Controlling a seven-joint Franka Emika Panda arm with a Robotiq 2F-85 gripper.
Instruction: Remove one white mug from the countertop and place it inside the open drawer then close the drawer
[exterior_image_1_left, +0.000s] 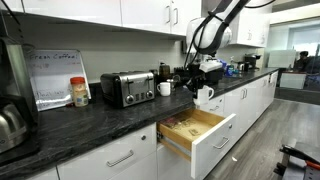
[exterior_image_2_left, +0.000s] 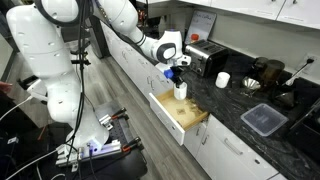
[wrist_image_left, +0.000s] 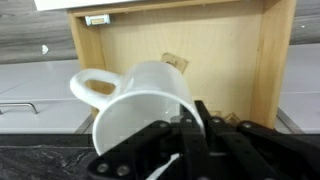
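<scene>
My gripper is shut on the rim of a white mug and holds it just above the front edge of the dark countertop. Right below it, the white drawer stands open and shows its light wood inside. The held mug, gripper and open drawer also show in the other exterior view. In the wrist view the mug hangs upright between my fingers, handle to the left, over the wooden drawer floor. A second white mug stands by the toaster.
A silver toaster, a jar and a kettle stand on the countertop. Black mugs and a coffee machine sit behind my gripper. A clear plastic tray lies on the counter. The white robot base stands on a dark raised stand.
</scene>
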